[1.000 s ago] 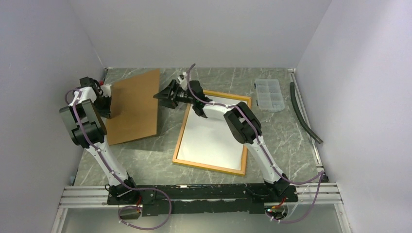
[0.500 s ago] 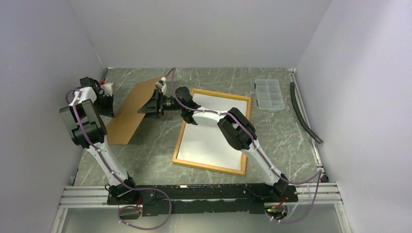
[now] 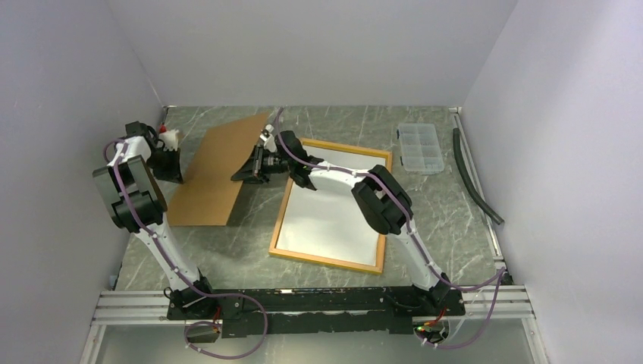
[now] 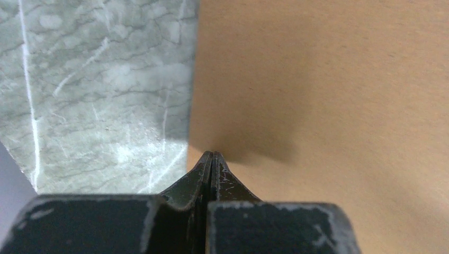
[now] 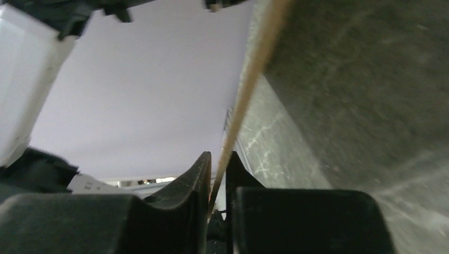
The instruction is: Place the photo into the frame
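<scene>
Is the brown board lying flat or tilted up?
Tilted up: the right gripper holds the board by its raised edge.

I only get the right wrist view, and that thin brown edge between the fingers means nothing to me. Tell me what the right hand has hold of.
Observer: From above, the right hand is pinching the right edge of the brown backing board.
Operator: Report the left hand.
Observer: The left hand is shut, its tips pointing at the board's face near its left edge.
Operator: Locate the frame.
Observer: The frame lies flat just right of the board, its opening showing white.
</scene>
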Robot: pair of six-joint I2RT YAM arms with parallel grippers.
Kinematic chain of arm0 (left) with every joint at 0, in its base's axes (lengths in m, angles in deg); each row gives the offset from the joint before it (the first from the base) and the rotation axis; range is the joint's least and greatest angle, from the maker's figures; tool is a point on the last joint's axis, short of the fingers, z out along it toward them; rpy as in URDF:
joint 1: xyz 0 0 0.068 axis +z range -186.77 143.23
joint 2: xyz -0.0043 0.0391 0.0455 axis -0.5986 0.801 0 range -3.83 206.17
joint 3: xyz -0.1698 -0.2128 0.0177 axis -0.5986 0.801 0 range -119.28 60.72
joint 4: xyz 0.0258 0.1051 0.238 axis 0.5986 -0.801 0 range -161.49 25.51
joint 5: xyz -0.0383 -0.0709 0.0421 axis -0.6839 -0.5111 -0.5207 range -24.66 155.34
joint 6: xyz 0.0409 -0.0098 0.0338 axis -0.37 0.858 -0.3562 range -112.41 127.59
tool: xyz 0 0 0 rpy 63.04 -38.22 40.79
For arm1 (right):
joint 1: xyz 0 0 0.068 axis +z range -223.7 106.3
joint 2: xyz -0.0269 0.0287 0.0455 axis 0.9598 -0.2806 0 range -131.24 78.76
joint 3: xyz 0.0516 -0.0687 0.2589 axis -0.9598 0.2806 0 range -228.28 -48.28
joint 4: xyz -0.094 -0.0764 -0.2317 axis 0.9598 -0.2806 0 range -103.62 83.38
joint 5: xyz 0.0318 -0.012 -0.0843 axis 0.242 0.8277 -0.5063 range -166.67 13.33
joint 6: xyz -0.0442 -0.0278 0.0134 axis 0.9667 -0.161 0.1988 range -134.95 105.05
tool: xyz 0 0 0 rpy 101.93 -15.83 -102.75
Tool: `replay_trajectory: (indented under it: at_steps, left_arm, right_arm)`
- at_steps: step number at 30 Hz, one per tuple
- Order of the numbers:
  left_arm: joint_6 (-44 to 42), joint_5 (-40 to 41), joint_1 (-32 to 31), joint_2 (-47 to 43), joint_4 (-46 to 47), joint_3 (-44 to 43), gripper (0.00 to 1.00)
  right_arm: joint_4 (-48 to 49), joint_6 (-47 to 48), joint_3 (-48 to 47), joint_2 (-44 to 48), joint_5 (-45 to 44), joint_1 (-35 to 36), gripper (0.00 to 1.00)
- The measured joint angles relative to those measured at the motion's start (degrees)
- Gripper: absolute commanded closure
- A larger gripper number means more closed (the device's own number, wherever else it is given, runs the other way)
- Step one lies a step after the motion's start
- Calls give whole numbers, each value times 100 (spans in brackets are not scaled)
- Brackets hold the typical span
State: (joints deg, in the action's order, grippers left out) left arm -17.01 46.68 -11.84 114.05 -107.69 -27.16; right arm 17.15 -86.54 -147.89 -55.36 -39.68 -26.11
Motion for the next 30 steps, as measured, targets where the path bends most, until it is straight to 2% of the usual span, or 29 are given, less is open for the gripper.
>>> replay_trajectory:
  at_steps: [2,5,8,11,13,16,20,26,30]
  left_arm:
    - [2,-76,-2,-48,-101,0,84]
    - [17,-326,-37,-173,-522,-35,59]
    - [-61,-715,-181,-295,-1115,-120,33]
    - [-280,-1126,-315,-713,-1392,-116,17]
    - [-505,-1405,-420,-1276,-1368,-39,13]
    - [-997,-1790,-638,-2629,-1182,258,7]
    - [-1725,-2175,-1047,-4260,-1014,599,5]
    - [-3091,-2573,-1285,-5281,-1368,942,5]
    - [-4035,-2599,-1370,-6116,-1213,2083,5]
  right_arm:
    - [-498,-11,0,33,-107,-17,100]
    - [-1137,-31,72,33,-387,-31,100]
    - [-1335,-42,98,46,-516,-46,100]
    - [-1491,-37,96,216,-605,-72,100]
    - [-1718,-48,50,407,-684,-155,100]
    - [-2168,-61,-166,667,-822,-413,100]
    - [-2708,-81,-468,1069,-1110,-866,100]
    - [-3032,-420,-448,1910,-1207,-1329,100]
    - [-2870,-573,-146,2402,-1314,-1233,100]
